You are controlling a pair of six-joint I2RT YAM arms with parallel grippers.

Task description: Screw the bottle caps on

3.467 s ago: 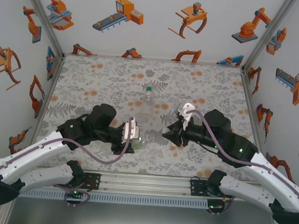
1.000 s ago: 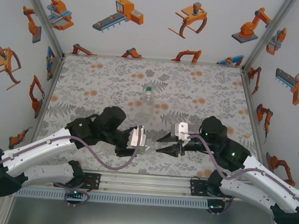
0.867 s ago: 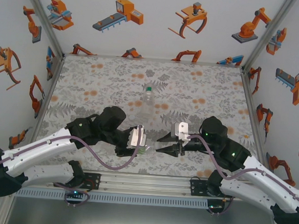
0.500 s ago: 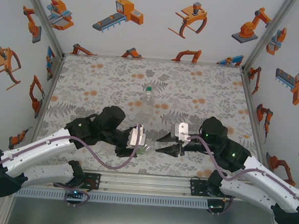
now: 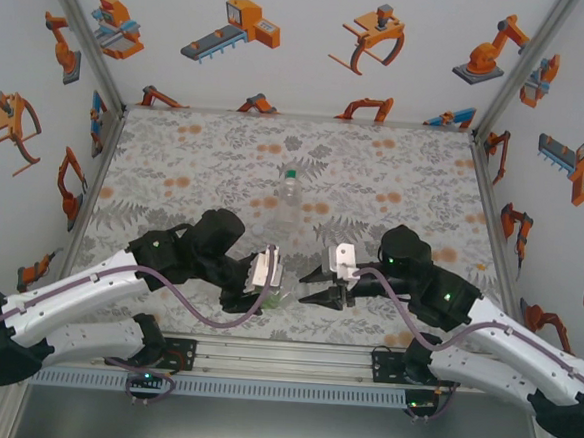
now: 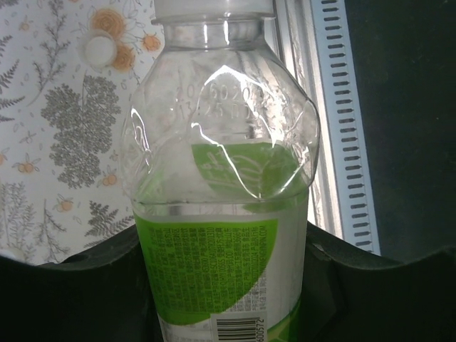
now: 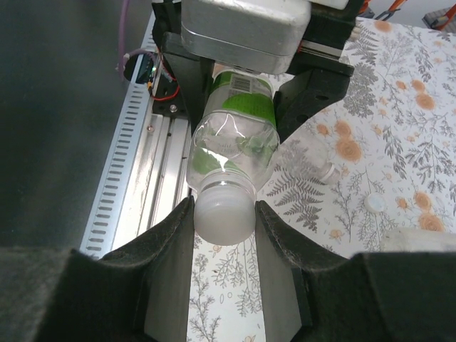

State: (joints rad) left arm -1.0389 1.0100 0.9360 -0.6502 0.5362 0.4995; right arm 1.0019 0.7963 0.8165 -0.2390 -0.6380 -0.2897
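Left end effector [image 5: 268, 277] grips a clear, faceted bottle [image 6: 221, 178]; right end effector [image 5: 309, 286] pinches its smooth white cap [image 7: 223, 212]. Right wrist view adds a loose cap [image 7: 372, 203] on the bench [image 7: 399, 128].

**A boxed-in robot test cell on a lab bench**

This is a robotics lab, set up as a small enclosed test cell. White panel walls [image 5: 314, 40] printed with orange cartoon robot arms and grippers close off three sides. Bare silver aluminium struts [image 5: 84, 36] hold them at the corners. The working surface is a table under a grey leaf-and-orange-flower patterned mat [image 5: 226, 164]. Along its near edge runs a silver slotted aluminium rail [image 5: 282, 357], with a white slotted plastic cable duct [image 5: 280, 391] just beside it. Two white-and-black jointed robot arms, the left arm [image 5: 76, 294] and the right arm [image 5: 514, 345], are bolted there on black brackets [image 5: 167, 351]. Each trails a loose purple cable [image 5: 226, 325], and small green lights glow on both.
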